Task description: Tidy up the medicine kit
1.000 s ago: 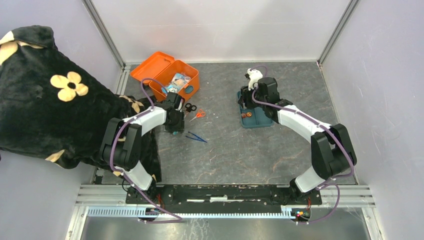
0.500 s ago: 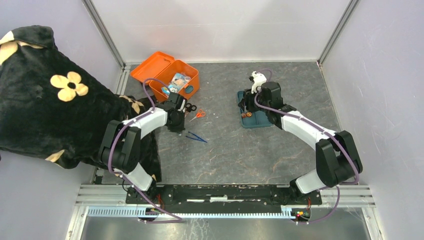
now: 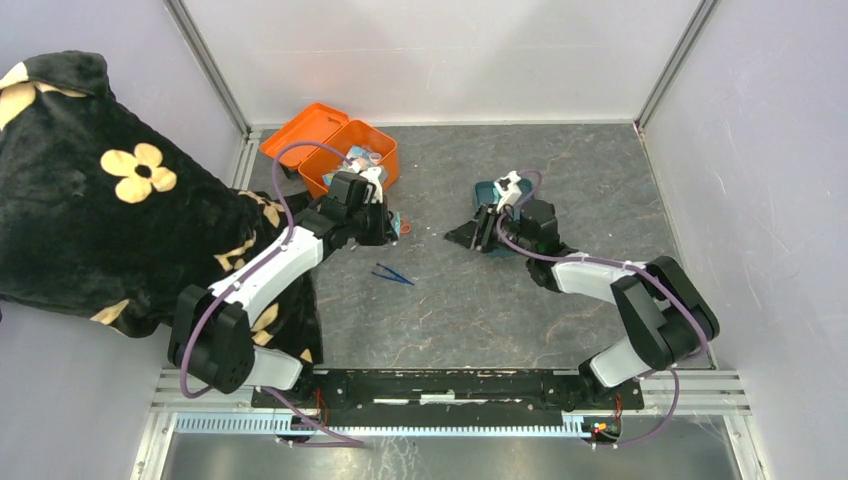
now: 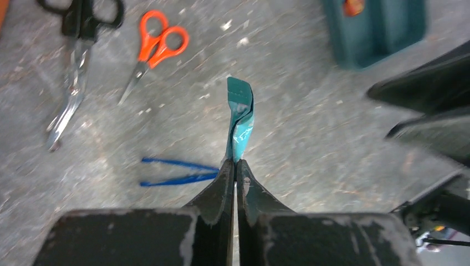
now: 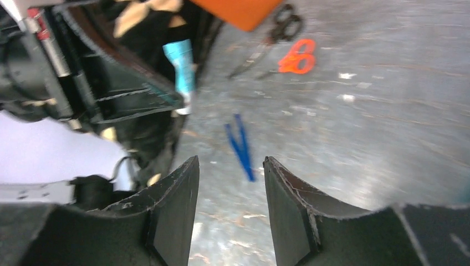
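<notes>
We find the medicine kit (image 3: pixel 345 152) open at the far left corner of the table (image 3: pixel 480 300), lid thrown back. Our left gripper (image 4: pixel 236 164) is clamped shut on the very edge of a limp teal packet (image 4: pixel 240 119), held up just beside the kit; the right gripper (image 5: pixel 230 166) stands half open, holding nothing. We judge the thin pinch may let the packet slip or catch the rim.

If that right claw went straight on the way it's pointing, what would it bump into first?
Probably the left gripper and its teal packet, ahead of the open right gripper, though depth is hard to judge.
</notes>
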